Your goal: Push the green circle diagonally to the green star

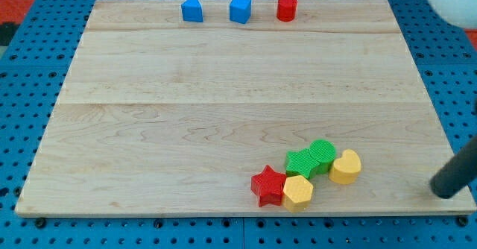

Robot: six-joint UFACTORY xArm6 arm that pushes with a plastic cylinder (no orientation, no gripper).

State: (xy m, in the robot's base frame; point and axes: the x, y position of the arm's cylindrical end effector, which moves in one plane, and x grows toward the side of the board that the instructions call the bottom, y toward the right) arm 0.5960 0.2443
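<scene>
Wooden and pale, the board [223,92] carries two separate groups of blocks. Along its top edge, around the centre, three stand in a row with gaps between them: a blue block with a peaked top [192,10], a blue cube-like block [240,10], and a red cylinder [287,7] furthest toward the view's right.

Near the bottom edge, right of centre, five blocks huddle together. The green circle [323,153] sits at the upper part of this cluster, pressed against the green star [301,163], which lies just to its lower left. A yellow heart-like block [345,166] touches the green circle on its right side. Below the green star sit a red star [268,186] on the left and a yellow hexagon [298,191] beside it, the two touching one another and the hexagon tucked under the green star.

My tip [446,191] shows as a dark rod entering from the view's right edge, close to the board's bottom right corner. It stands well apart from the cluster, to the right of the yellow heart-like block, touching no block. This arm has no pincer, so there is no open or closed state to report.
</scene>
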